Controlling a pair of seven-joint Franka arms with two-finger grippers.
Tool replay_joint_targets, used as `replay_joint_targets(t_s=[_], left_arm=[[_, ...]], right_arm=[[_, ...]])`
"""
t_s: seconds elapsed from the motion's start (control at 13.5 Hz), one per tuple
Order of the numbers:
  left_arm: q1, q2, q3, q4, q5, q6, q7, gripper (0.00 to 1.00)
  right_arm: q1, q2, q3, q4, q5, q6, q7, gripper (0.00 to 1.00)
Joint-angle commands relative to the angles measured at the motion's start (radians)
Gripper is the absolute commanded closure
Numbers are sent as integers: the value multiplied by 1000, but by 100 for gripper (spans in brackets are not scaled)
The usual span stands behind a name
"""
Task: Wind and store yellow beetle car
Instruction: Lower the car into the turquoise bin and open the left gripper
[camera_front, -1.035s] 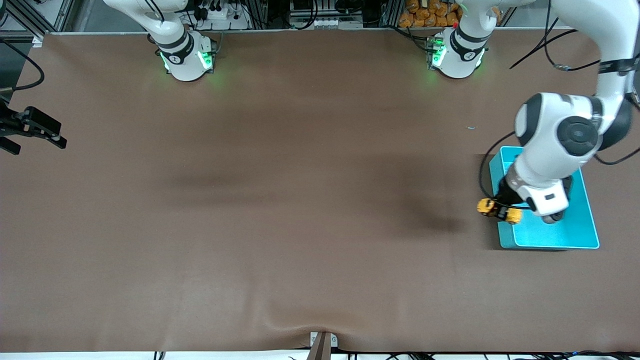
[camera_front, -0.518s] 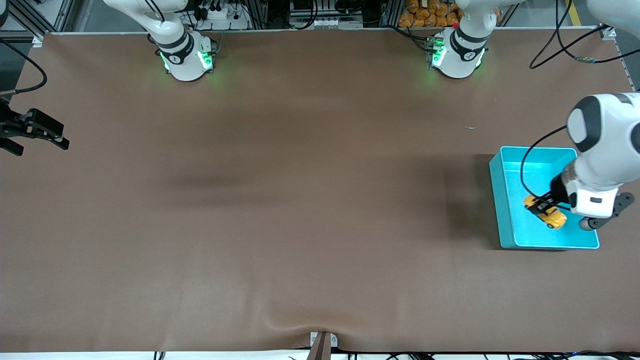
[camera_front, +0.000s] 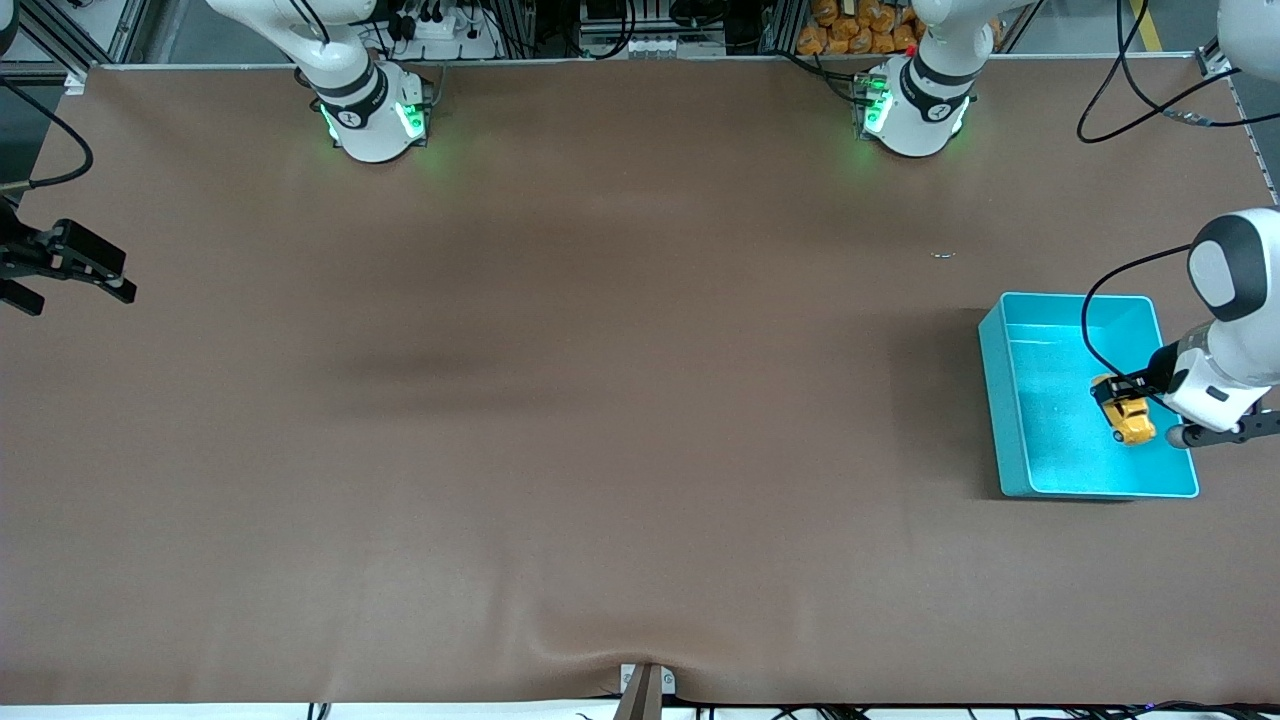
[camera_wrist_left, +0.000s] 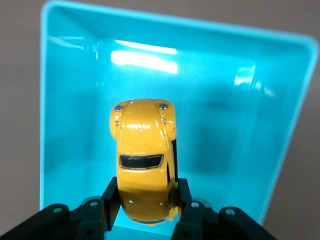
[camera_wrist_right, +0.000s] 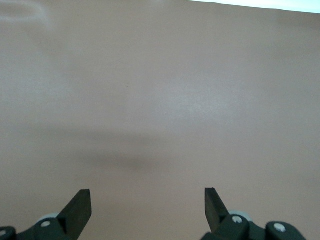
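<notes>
My left gripper (camera_front: 1122, 398), clamping the yellow beetle car (camera_front: 1126, 415), has moved from the turquoise bin (camera_front: 1010, 400) rim to its interior; release remains. Right gripper (camera_wrist_right: 146, 202) waits, fingers apart, at the desk's (camera_front: 600, 400) 9 o'clock edge.

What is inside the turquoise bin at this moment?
Only the yellow beetle car, gripped by the left gripper over the turquoise bin. The floor under the car is hidden. The right gripper waits open.
</notes>
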Motion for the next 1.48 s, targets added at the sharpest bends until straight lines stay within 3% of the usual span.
replay_joint_targets(t_s=[0.0, 0.37, 1.18, 1.26, 1.33, 1.4], left_arm=[[42, 43, -13, 10, 22, -10, 132, 100], [30, 107, -13, 8, 91, 17, 150, 100], [7, 167, -13, 11, 91, 54, 67, 100], [4, 170, -13, 11, 91, 54, 51, 86], [-4, 177, -13, 11, 91, 54, 48, 58], [-3, 177, -13, 11, 91, 54, 48, 12]], right_arm=[[3, -1, 2, -1, 5, 19, 11, 0], [15, 8, 2, -1, 7, 27, 13, 0], [9, 2, -1, -8, 5, 31, 22, 0], [11, -1, -1, -8, 5, 25, 23, 0], [15, -4, -1, -10, 5, 21, 31, 0], [15, -4, -1, -10, 5, 19, 49, 0]])
